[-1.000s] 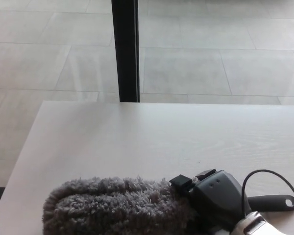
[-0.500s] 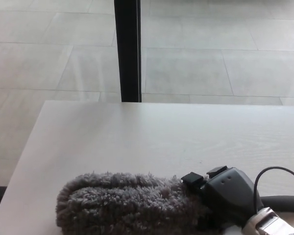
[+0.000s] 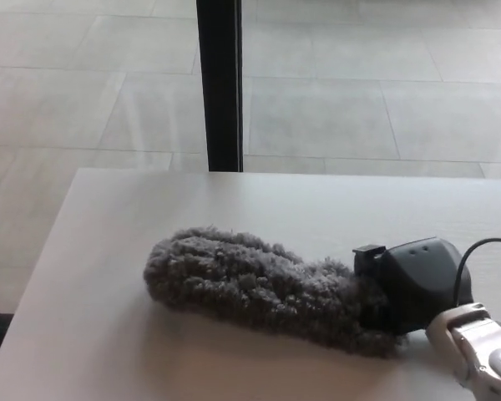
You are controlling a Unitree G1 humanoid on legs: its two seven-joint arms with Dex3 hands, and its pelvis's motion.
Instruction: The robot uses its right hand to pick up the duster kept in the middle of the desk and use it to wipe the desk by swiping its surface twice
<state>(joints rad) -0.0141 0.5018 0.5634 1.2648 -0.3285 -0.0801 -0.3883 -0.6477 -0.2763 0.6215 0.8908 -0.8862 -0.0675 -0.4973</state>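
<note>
A fluffy grey duster (image 3: pixel 259 286) lies along the white desk (image 3: pixel 150 217), its head pointing to the left. My right hand (image 3: pixel 413 284), black, is shut on the duster's handle end at the right, with the silver wrist and a black cable behind it. The handle itself is hidden under the hand. My left hand does not show.
A black vertical post (image 3: pixel 220 83) stands beyond the desk's far edge, with pale tiled floor around it. The desk's left edge runs diagonally at the left of the picture.
My right hand has swept the duster to the right and away from me across the desk. The duster now lies farther up the desk, angled down to the right.
</note>
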